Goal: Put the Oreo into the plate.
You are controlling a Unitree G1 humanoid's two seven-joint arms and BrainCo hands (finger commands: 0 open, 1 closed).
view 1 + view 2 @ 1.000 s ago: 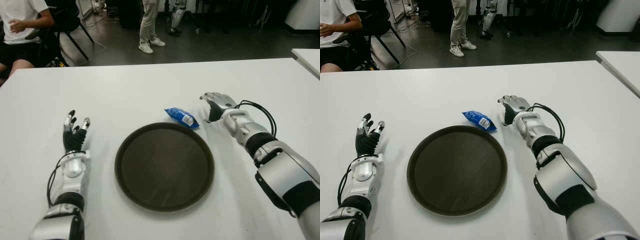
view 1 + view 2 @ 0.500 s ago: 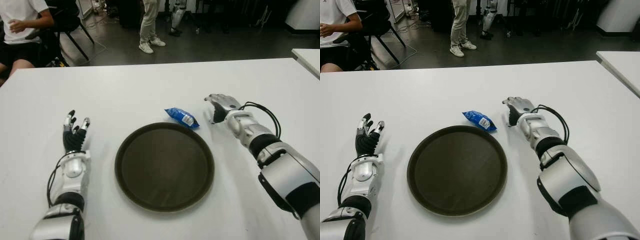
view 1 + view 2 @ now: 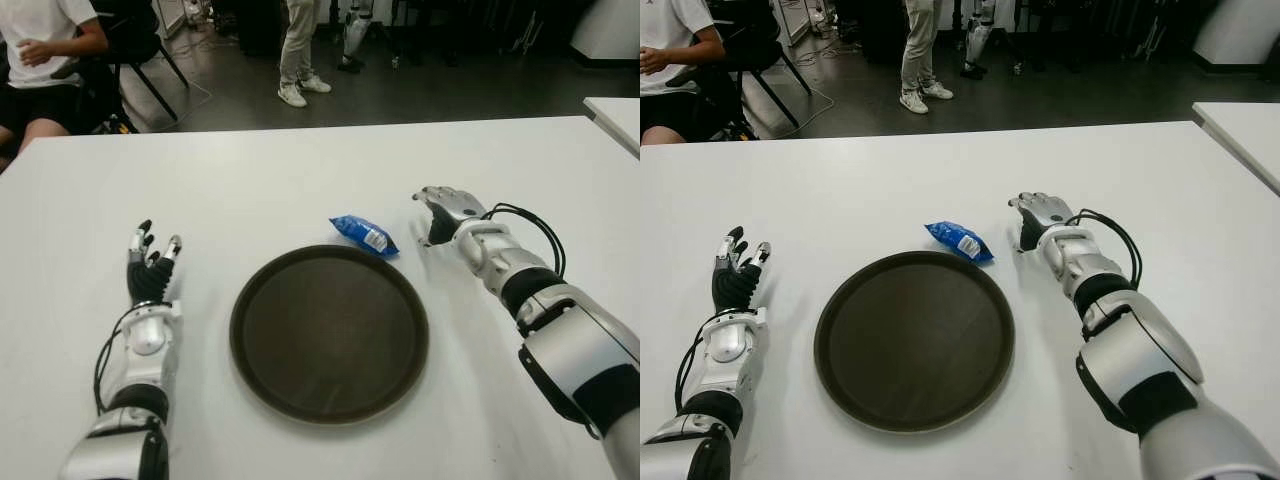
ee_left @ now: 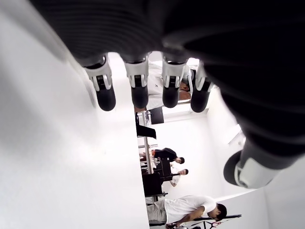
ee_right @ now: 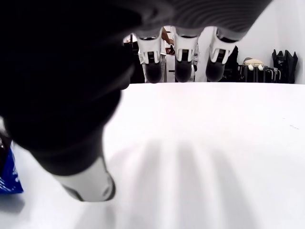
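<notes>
Right now I have the right hand [image 3: 443, 208] just to the right of the Oreo [image 3: 364, 234], apart from it, fingers [image 5: 183, 61] loosely spread and holding nothing. I keep it low over the white table [image 3: 300, 180] and palm-down so that, as I judge it, a short sideways reach would close around the packet. The Oreo, a small blue packet, lies flat on the table just beyond the far-right rim of the dark round plate [image 3: 260, 290], not yet inside it; that closeness should make the carry brief. My left hand [image 3: 148, 270] shows well to the left of the Oreo, on the plate's far side, fingers straight, spread and empty, out of the working path. The grasp looks like the step in hand.
</notes>
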